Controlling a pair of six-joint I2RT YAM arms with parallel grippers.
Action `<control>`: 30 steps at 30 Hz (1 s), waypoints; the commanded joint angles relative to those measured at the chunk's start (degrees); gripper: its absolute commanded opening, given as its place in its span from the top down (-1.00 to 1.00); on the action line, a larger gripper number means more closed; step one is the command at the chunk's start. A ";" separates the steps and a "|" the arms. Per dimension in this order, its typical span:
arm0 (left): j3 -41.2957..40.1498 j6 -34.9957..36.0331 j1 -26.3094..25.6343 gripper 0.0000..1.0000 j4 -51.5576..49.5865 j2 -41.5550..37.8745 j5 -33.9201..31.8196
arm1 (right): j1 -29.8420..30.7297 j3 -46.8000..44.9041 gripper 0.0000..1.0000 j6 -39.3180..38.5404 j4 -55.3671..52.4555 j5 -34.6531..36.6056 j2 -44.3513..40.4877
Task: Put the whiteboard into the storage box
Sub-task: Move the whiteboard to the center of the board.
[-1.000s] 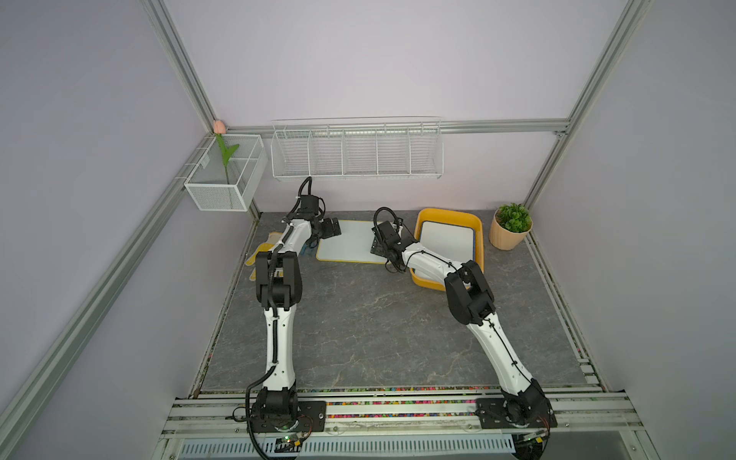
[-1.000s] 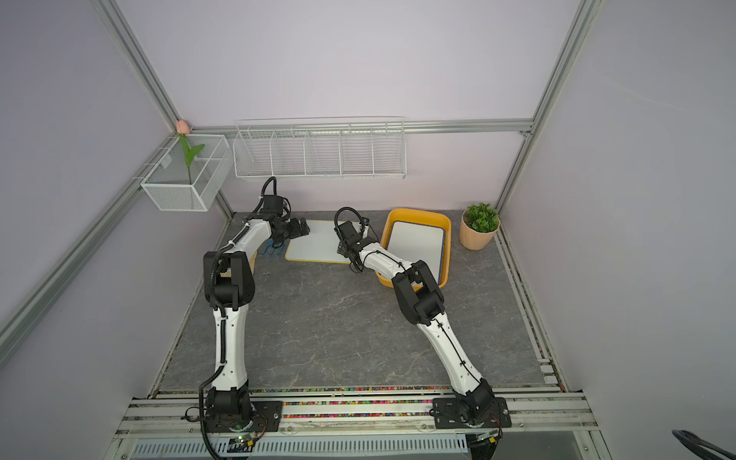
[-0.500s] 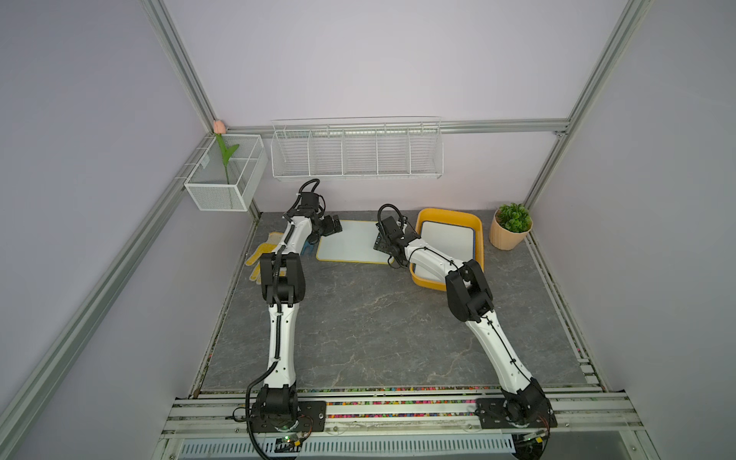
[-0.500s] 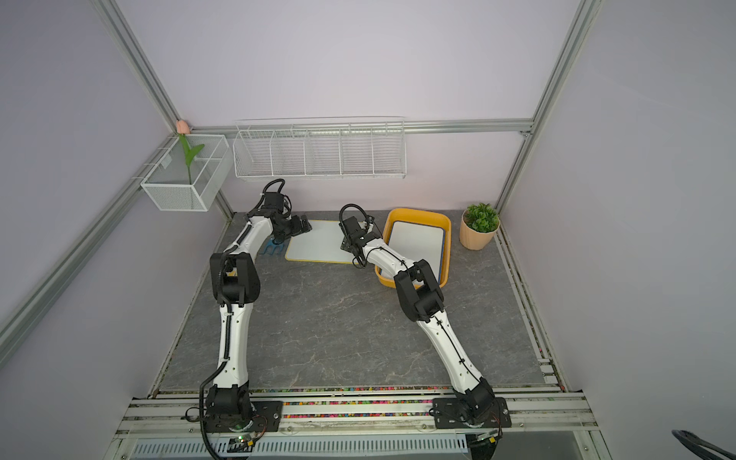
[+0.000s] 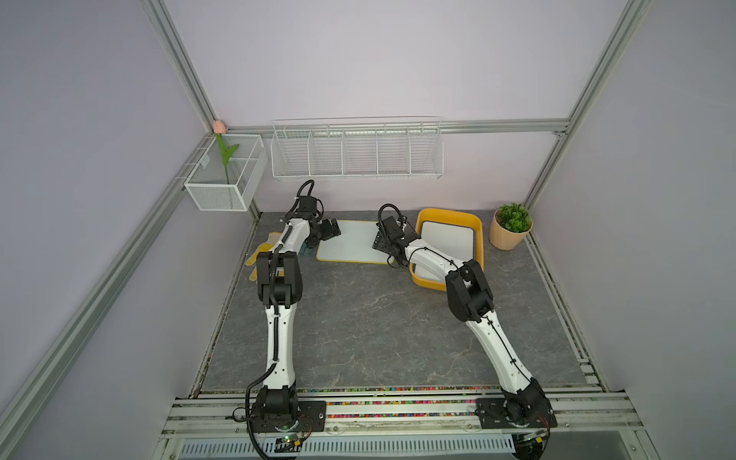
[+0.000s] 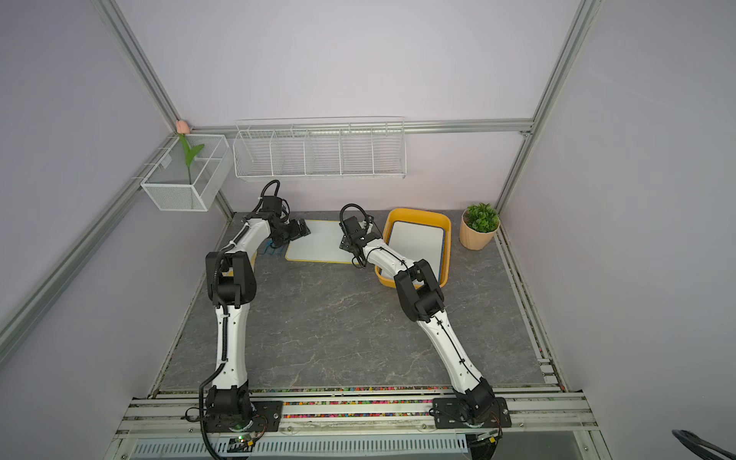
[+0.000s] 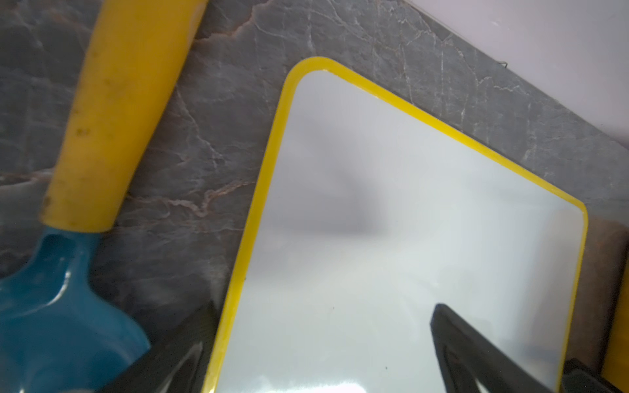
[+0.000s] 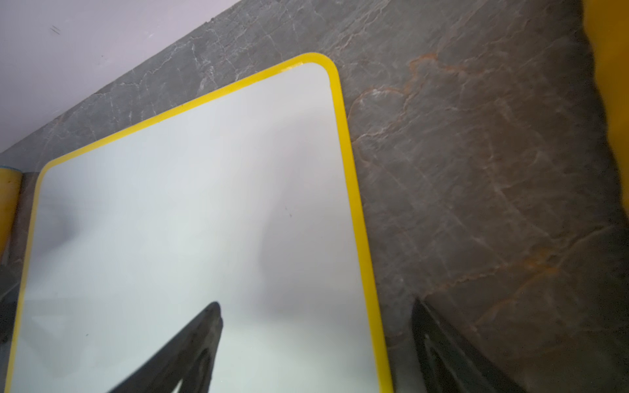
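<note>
Grey table (image 5: 358,318), whiteboard (image 5: 354,245) lying flat on it, both grippers open over its ends.
The storage box (image 5: 450,212) sits on the table toward the back right, near the whiteboard's right end, with a strip of bare table between them. A second board (image 5: 448,247) with a blue edge lies inside it. The yellow-framed whiteboard is outside the box, close to the back wall. The left gripper (image 7: 321,323) is released and straddles the board's left edge, one finger over the board and one over the table, holding nothing. The right gripper (image 8: 316,306) is also spread wide, straddling the right edge and gripping nothing. Can't tell if the fingers touch the board. A trowel (image 7: 83,204) with a blue blade and yellow handle lies just left of the board.
</note>
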 commanded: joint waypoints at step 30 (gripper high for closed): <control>-29.66 -5.52 -1.71 -0.99 3.85 -19.02 7.02 | 3.47 -18.21 -0.77 0.45 2.50 -13.75 -9.56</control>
